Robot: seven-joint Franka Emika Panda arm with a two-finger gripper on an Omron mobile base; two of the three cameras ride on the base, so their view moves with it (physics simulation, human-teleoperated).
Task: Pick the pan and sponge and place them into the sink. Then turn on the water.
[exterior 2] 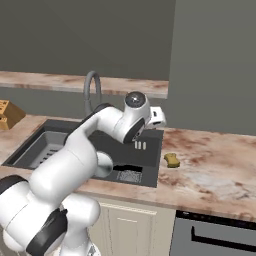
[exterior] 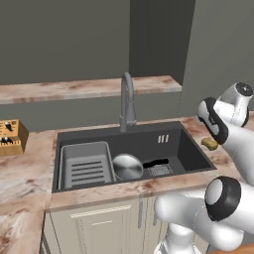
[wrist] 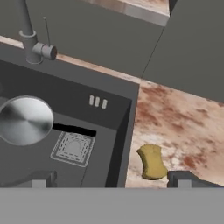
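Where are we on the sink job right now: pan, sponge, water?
Done: the pan lies in the sink beside the rack. In hand: nothing held; the open hand hangs above the basin's edge near the sponge, which sits on the counter. Left: sponge into the sink, then water; none runs from the faucet.

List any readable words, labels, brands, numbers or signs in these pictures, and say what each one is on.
None can be read in any view.
The pan, sponge, sink, faucet, counter and cabinet doors carry no lettering.
The wooden block at the left has dark marks, too small to tell whether they are writing.
The three pale slots on the sink wall are openings, not text.
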